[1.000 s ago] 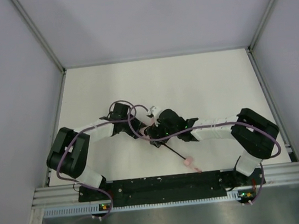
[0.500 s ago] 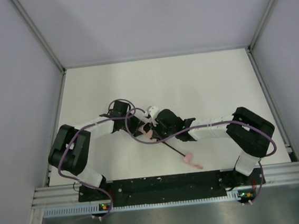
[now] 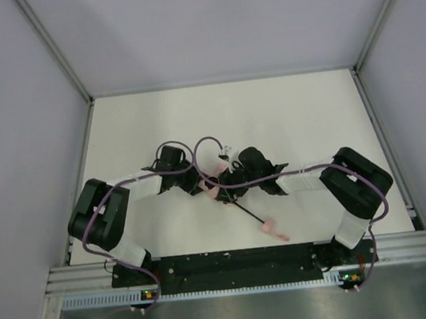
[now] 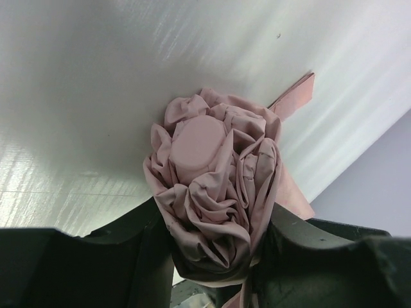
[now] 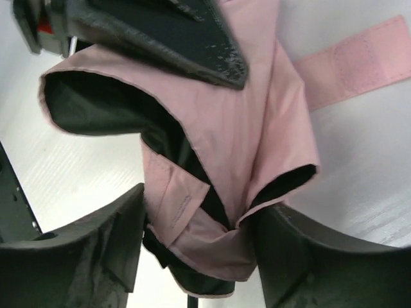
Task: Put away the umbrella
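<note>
The umbrella (image 3: 213, 189) lies mid-table, its pale pink canopy bunched between both grippers. A thin black shaft (image 3: 248, 215) runs toward the near edge and ends at a small pink handle (image 3: 268, 226). My left gripper (image 3: 199, 183) is shut on the crumpled canopy (image 4: 212, 186), with fabric bulging between its fingers (image 4: 144, 237). From the right, my right gripper (image 3: 229, 187) reaches the same bundle, and its fingers (image 5: 122, 237) press on folded pink fabric (image 5: 244, 128). A pink strap (image 5: 353, 64) lies flat on the table beyond it.
Purple cables (image 3: 198, 157) loop over both wrists above the umbrella. The white table (image 3: 269, 116) is walled by grey panels at the back and sides. A black rail (image 3: 230, 262) runs along the near edge between the arm bases.
The right wrist has shifted a little to the right and turned at the canopy, and its cable loop has risen. The left gripper kept its hold, and the shaft and handle stayed put.
</note>
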`<action>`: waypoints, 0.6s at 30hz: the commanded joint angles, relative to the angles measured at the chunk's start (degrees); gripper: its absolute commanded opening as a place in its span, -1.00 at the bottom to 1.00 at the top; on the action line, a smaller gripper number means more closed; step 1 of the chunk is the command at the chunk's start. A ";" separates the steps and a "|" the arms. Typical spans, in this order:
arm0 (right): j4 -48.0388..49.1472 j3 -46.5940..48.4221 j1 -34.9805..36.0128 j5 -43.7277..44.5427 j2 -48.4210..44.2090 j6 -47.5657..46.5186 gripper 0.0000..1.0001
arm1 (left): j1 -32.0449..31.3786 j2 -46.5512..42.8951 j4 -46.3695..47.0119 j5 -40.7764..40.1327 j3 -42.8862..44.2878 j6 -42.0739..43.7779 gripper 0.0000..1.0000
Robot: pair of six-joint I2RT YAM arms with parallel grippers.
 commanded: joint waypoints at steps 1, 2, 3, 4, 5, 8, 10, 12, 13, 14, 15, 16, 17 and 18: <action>-7.09 -1.36 2.90 5.98 -4.27 -2.56 0.42 | -0.71 4.18 -10.18 -7.63 -4.43 2.90 -1.00; -8.85 -0.84 4.22 8.97 -4.63 -4.50 0.50 | -0.71 4.08 -11.32 -7.81 -4.00 2.38 -1.00; -10.78 0.12 5.71 12.91 -4.37 -6.86 0.50 | -0.71 4.08 -12.98 -8.07 -3.03 1.67 -1.00; -13.58 1.61 7.12 16.52 -3.15 -9.15 0.50 | -0.71 4.08 -14.48 -8.16 -2.07 1.23 -1.00; -15.78 2.85 8.79 20.47 -1.83 -10.83 0.50 | -0.71 4.08 -16.15 -8.42 -1.01 0.88 -1.00; -23.08 6.97 11.35 35.41 3.43 -12.16 0.40 | -0.71 4.61 -19.23 -8.25 1.36 0.35 -1.00; -26.34 8.92 11.35 39.57 6.78 -11.73 0.02 | -0.62 4.70 -20.12 -7.98 2.25 0.09 -1.00; -24.70 7.53 11.35 40.55 6.54 -11.02 -0.46 | -0.62 4.44 -19.95 -7.72 2.34 -0.18 -1.00; -23.29 6.39 11.35 39.94 5.66 -11.19 -0.64 | -0.53 4.44 -19.34 -7.29 2.08 0.00 -1.00; -21.71 5.16 11.26 38.28 4.52 -11.20 -0.80 | -0.62 4.35 -18.98 -7.02 1.90 0.08 -0.97; -20.04 4.01 11.18 36.26 3.38 -11.28 -0.95 | -0.62 4.35 -18.28 -6.67 1.64 0.35 -0.75; -17.68 2.78 11.09 33.37 2.23 -11.28 -1.00 | -0.62 4.17 -17.32 -6.40 1.20 0.52 -0.56; -14.96 1.47 10.83 30.04 0.92 -11.37 -1.00 | -0.62 4.00 -16.53 -6.23 0.76 0.52 -0.41; -13.27 0.58 10.48 26.78 -0.14 -11.11 -1.00 | -0.62 3.91 -15.47 -5.96 0.23 0.61 -0.32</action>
